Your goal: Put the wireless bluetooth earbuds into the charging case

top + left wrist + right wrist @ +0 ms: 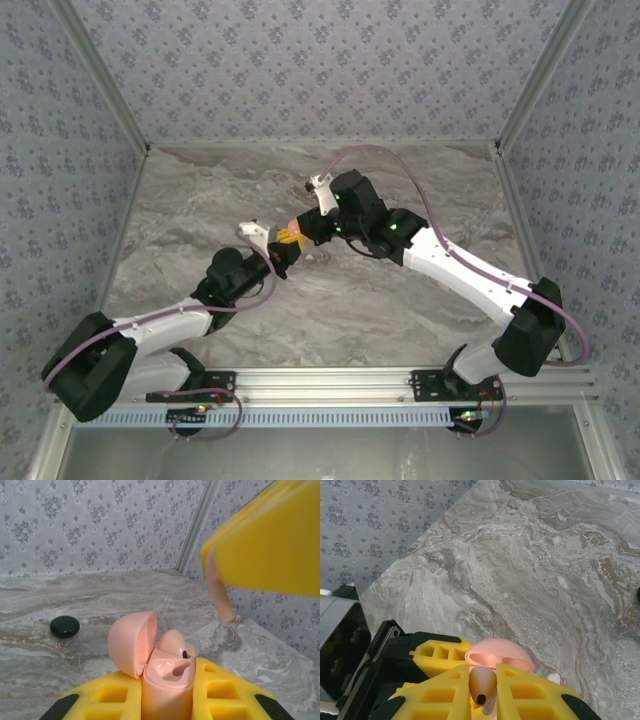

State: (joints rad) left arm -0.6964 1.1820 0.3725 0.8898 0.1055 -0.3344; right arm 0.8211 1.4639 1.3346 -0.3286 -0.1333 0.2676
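The charging case (167, 669) stands upright with its lid (131, 642) hinged open, clamped between my left gripper's (167, 696) yellow pads above the marble table (545, 580). One pink earbud (172, 641) looks seated inside. My right gripper (483, 673), close above, pinches a second earbud (481, 685), dark tip toward its camera. A black puck (64, 626) lies well apart.

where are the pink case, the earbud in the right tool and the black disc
pink case (166, 687), left wrist view, lower body
earbud (482, 681), right wrist view, stem above the dark tip
black disc (64, 626), left wrist view, top face
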